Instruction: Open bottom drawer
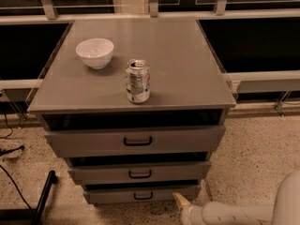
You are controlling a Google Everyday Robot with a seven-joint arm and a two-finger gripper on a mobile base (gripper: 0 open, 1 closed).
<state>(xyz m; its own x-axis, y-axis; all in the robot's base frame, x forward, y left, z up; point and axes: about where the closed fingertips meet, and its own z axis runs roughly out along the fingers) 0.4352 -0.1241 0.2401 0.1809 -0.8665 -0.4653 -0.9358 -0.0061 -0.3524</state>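
In the camera view the gripper sits low on the speckled floor, on the end of the white arm coming in from the right; bare floor lies behind it to the right, the cabinet's right edge rises just above it, and whether it is apart or together cannot be told. The bottom drawer is just to its left, slightly pulled out, its handle farther left. Above it, the top carries a bowl and a can, with a black stand leg far left.
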